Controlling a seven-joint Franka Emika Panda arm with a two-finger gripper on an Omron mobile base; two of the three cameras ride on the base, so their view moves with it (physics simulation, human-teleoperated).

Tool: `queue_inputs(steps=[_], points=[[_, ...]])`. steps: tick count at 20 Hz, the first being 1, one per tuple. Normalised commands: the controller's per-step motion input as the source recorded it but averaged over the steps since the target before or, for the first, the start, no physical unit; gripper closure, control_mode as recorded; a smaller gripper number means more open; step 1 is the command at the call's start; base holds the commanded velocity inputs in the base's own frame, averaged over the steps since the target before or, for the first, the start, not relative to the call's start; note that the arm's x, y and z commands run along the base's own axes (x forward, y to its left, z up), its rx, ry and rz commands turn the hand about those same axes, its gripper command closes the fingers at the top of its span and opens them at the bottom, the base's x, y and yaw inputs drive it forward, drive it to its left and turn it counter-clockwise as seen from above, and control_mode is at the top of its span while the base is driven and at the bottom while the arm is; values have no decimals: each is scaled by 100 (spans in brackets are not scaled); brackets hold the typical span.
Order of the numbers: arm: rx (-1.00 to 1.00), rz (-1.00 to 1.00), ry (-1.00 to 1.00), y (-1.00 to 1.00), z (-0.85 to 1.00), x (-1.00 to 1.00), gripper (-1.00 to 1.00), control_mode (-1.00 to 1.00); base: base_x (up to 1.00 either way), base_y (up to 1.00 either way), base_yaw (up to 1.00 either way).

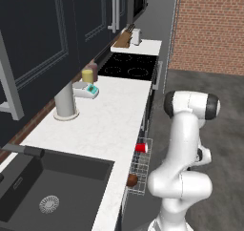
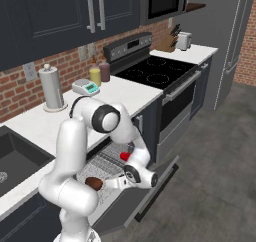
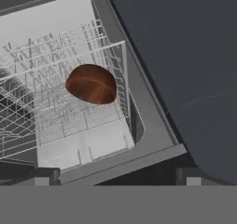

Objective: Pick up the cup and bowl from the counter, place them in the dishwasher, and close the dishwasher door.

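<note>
Both dishes sit in the pulled-out wire rack (image 2: 107, 163) of the dishwasher, so the loading part looks done: the cup (image 2: 125, 156) rests at the rack's far end and the bowl (image 2: 94, 184) lies tipped at its near end, well apart from the cup. In the hand view the bowl (image 3: 91, 84) lies on its side among the wires, with nothing between the finger tips. The gripper (image 2: 111, 184) hangs just beside the bowl with its jaws spread wide and empty. The step in hand seems to be letting go of the bowl and clearing the rack. The dishwasher door (image 2: 150, 186) lies folded down and open below the counter (image 2: 115, 93). The next move probably calls for lifting the hand clear of the wires, pushing the rack in, then getting under the door's outer edge to swing it up shut.
</note>
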Motion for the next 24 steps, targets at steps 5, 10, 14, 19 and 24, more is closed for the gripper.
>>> queue_inputs(steps=[5,10,14,19,24], points=[[0,-7,0,-96,97,-10,-100,-100,0,0,0],[0,-7,0,-100,34,-24,-100,-100,0,0,0],[6,-10,0,-100,-4,-37,-100,-100,0,0,0],[16,-9,4,-100,-43,-32,-100,-100,0,0,0],[26,-5,6,-100,-66,-26,-100,-100,0,0,0]])
